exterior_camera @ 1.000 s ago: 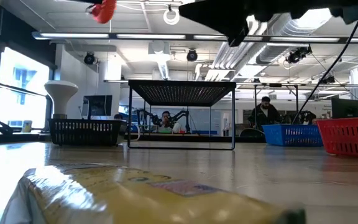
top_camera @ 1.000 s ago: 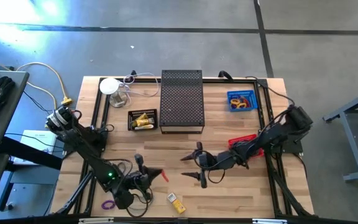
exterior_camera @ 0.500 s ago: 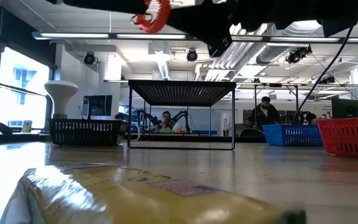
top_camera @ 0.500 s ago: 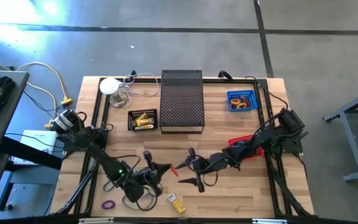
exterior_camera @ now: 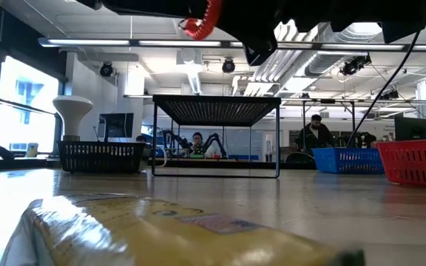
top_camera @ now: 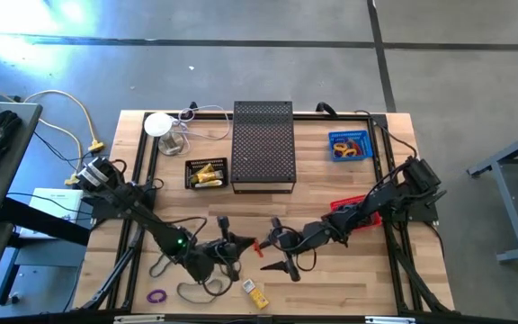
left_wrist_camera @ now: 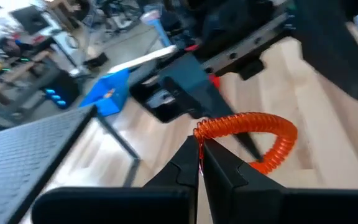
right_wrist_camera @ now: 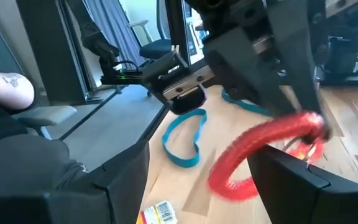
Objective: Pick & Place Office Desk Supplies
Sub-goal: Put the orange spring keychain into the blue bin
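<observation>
A red-orange coiled loop (left_wrist_camera: 253,134), one of the office desk supplies, hangs in the air above the table's near middle (top_camera: 257,245). My left gripper (top_camera: 241,245) is shut on it. My right gripper (top_camera: 281,247) stands open just to the loop's right, facing it. In the right wrist view the loop (right_wrist_camera: 260,152) hangs in front of its spread fingers, and I cannot tell whether they touch it. In the low view the loop (exterior_camera: 202,18) shows at the top, under the dark arms. A small yellow piece (top_camera: 254,292) and a purple loop (top_camera: 156,295) lie near the front edge. My left gripper pinches one end of the coiled loop (left_wrist_camera: 199,132) between its two fingertips (left_wrist_camera: 219,163). The fingers come nearly level from the table's left. The loop sticks out beyond the tips, curving toward the right gripper, lifted clear of the table.
A black mesh stand (top_camera: 263,144) fills the far middle, with a black basket of yellow pieces (top_camera: 207,173) to its left. A blue basket (top_camera: 349,144) sits far right and a red basket (top_camera: 353,205) under the right arm. A teal band (right_wrist_camera: 182,143) lies on the wood.
My left gripper has carried the coiled loop toward the table's right, up to the right gripper, still shut on it and clear of the table. My right gripper has turned a little toward it and stayed open.
</observation>
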{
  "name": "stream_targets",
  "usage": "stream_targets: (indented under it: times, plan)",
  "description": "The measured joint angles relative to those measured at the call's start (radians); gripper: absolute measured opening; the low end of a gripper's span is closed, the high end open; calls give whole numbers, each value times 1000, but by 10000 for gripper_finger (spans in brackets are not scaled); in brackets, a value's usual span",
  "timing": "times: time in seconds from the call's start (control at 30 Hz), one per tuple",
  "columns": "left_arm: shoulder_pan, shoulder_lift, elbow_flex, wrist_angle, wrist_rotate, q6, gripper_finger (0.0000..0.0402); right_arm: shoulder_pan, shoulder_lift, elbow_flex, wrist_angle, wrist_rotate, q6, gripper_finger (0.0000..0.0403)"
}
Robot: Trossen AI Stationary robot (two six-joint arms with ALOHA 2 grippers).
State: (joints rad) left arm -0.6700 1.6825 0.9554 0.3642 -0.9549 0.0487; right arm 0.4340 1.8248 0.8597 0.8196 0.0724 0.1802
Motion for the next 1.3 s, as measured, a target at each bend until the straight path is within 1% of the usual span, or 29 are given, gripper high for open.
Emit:
stream_targets:
  times: [0.03, 0.1, 0.23, 0.33, 0.5, 0.6, 0.73, 0.8, 0.83, 0.97, 1.1, 1.2, 1.3]
  plan:
    - [7, 0, 0, 0, 29, -11, 4, -3, 0, 0, 0, -2, 5, 258]
    - [18, 0, 0, 0, 54, -38, 4, -7, 0, 0, 0, -7, 10, 258]
    - [26, 0, 0, 0, 57, -39, 4, -12, 0, 0, 0, -42, 9, 253]
    - [26, 0, 0, 0, 50, -38, 4, -11, 0, 0, -1, -46, 8, 233]
    - [25, 0, 0, 0, 44, -38, 4, -11, 0, 0, -27, -36, 7, 170]
    - [25, 0, 0, 0, 43, -38, 4, -11, 0, 0, -60, -25, 2, 123]
    - [25, 0, 0, 0, 44, -41, 5, -11, 0, 1, -61, -23, -27, 57]
    - [25, 0, 0, -1, 62, -19, 9, -14, 0, 1, -62, -24, -39, 23]
    - [25, 0, 0, -1, 78, -14, 14, -16, 0, 1, -62, -30, -51, 15]
    - [25, 0, 0, -1, 133, -15, 44, -21, 0, 1, -73, -65, -57, 13]
    - [25, 0, 0, -2, 162, -15, 90, -30, -5, 1, -161, -79, -45, 10]
    - [20, 0, 0, -1, 162, -26, 122, -30, -42, 2, -325, -68, -22, 8]
    - [18, 0, 0, -4, 162, -53, 145, -19, -122, 0, -556, 6, 53, 7]
